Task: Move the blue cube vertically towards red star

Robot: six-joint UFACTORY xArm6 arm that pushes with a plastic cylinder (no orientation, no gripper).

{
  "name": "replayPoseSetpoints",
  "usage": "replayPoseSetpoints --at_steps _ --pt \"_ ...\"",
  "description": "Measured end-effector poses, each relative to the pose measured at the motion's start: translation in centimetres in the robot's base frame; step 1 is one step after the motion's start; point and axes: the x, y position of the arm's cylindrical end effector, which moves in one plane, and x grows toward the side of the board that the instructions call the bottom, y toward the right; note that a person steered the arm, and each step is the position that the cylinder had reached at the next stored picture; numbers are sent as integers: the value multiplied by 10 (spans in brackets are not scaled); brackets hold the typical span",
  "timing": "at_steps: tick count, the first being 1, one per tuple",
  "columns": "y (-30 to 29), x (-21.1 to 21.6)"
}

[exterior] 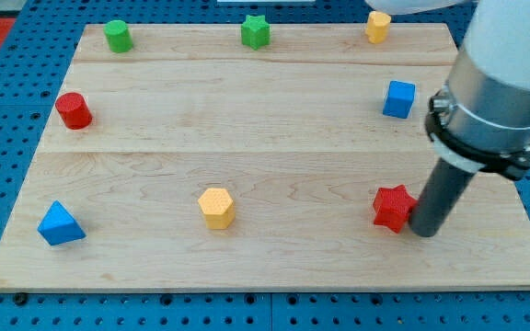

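Note:
The blue cube (398, 98) sits on the wooden board (265, 147) at the view's upper right. The red star (393, 207) lies lower down, almost straight below the cube, near the view's bottom right. My tip (424, 231) stands on the board just to the right of the red star, touching or nearly touching its right side. It is well below the blue cube. The grey arm body rises from the rod toward the view's top right and hides part of the board's right edge.
A yellow hexagonal block (216, 207) and a blue triangular block (60, 223) lie along the bottom. A red cylinder (74, 110) is at the left. A green cylinder (118, 36), a green star (256, 31) and a yellow block (378, 27) line the top edge.

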Motion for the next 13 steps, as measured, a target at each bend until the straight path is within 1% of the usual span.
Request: replayPoseSetpoints --at_steps 1,2,3,4,5,6,7,8,9,10,11,12,13 --pt "64 -34" --pt "64 -101" --pt "64 -149" --pt "47 -193" --pt "-6 -201" --pt "-80 -175" --pt "-83 -202" --pt "-111 -249" --pt "-200 -216" --pt "-200 -173" --pt "-140 -190" --pt "-95 -197" --pt "-69 -191"
